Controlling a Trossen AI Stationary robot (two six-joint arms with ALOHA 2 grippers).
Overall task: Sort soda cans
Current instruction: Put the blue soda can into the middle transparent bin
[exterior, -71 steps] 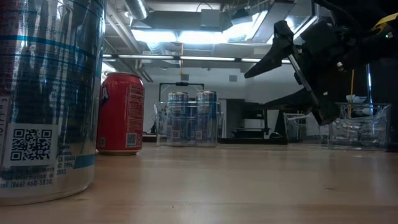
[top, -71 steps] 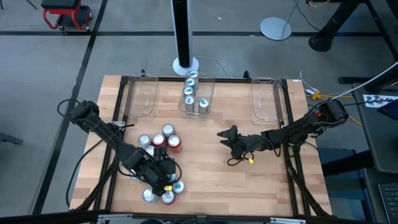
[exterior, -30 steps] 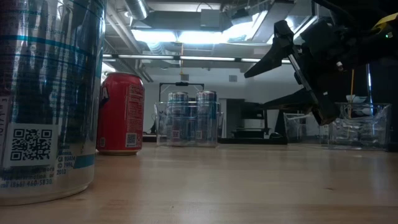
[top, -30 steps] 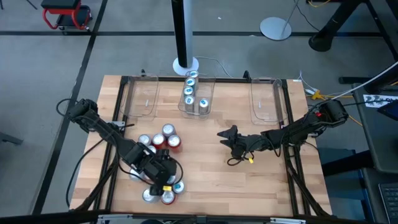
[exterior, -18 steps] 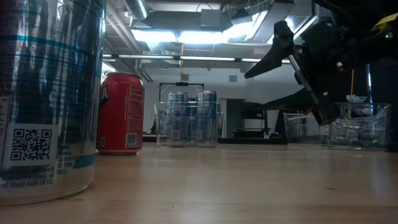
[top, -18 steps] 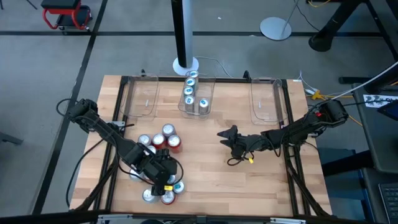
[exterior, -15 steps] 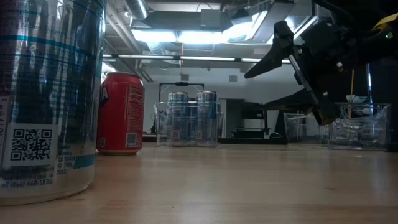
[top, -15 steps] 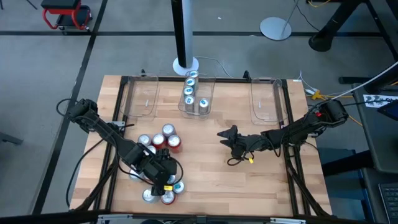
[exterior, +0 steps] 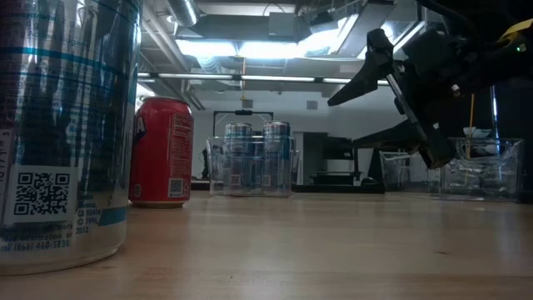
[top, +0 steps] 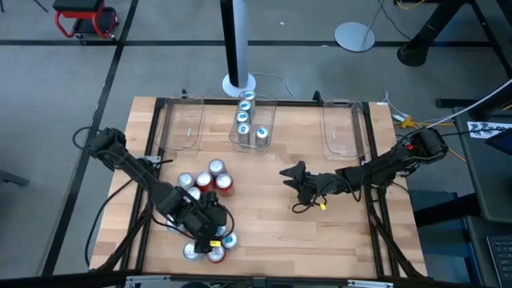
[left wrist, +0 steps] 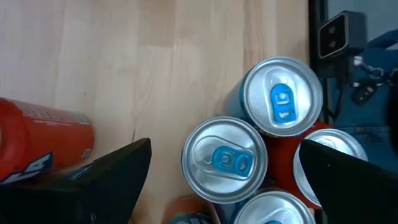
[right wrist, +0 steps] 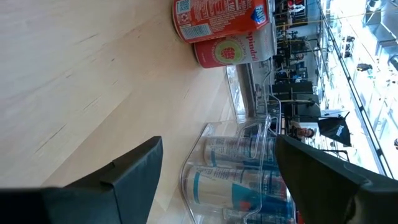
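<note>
Already five blue cans (top: 243,120) stood in the middle bin (top: 268,122); two clusters remained on the bench (top: 272,216). Left tool (top: 214,234) hovered spread above the nearer cluster (top: 210,246); right tool (top: 293,178) waited spread.

Silver and red aluminium soda cans (top: 210,178) stand upright in a tight cluster on the near-left part of the wooden surface (top: 272,232), with a second small cluster (top: 210,249) nearer its front edge. Five silver, blue-tabbed cans (top: 245,120) stand inside the clear plastic middle bin (top: 270,120) at the far edge.
</note>
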